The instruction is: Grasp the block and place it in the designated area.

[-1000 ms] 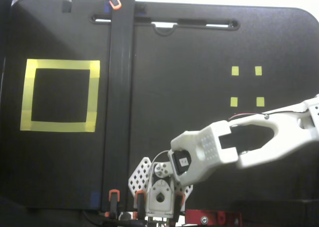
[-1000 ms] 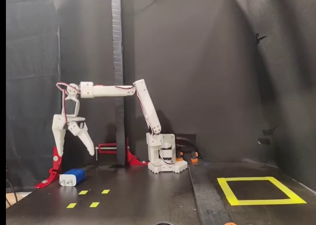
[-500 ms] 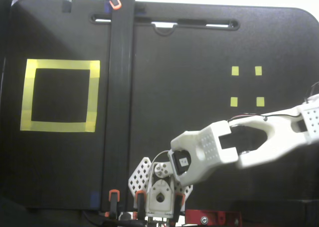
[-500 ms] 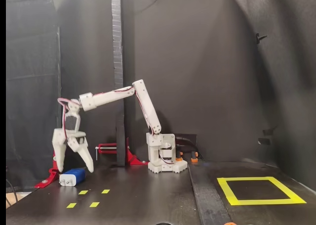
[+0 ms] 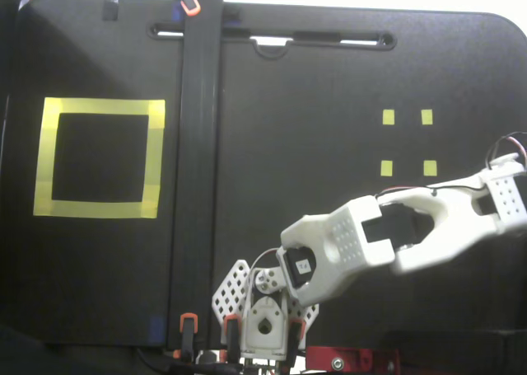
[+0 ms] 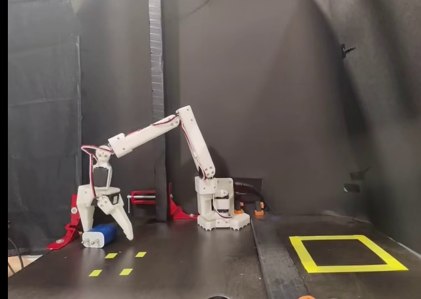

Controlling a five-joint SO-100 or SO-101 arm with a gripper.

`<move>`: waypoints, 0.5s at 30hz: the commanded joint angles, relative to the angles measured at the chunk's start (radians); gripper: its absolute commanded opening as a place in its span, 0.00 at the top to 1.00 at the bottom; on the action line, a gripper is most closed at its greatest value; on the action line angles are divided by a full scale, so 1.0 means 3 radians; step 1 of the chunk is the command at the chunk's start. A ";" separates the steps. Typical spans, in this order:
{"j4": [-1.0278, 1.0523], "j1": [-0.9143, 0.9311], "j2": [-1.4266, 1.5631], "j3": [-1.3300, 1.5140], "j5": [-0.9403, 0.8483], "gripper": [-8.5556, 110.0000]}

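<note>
At the far left of the side-on fixed view, the gripper (image 6: 105, 234) stands low with its fingers spread apart, straddling the block (image 6: 99, 235), which lies on the dark table (image 6: 197, 259) between them. Well off to the right of the gripper lies the designated area (image 6: 345, 253), with only black surface inside.

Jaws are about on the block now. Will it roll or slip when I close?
The block lies flat on its long side, so it probably won't roll. Its rounded, smooth-looking body may slip or twist between the open gripper jaws. It looks rigid and likely light.
</note>
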 commanded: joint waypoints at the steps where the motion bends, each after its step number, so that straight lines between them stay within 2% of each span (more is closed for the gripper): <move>1: -0.0020 0.0000 0.0005 0.0000 -0.0010 0.55; 5: -0.0072 0.0005 -0.0041 0.0005 -0.0015 0.55; 12: -0.0205 0.0041 -0.0143 0.0005 -0.0015 0.72; 15: -0.0210 0.0051 -0.0143 0.0005 -0.0020 0.74</move>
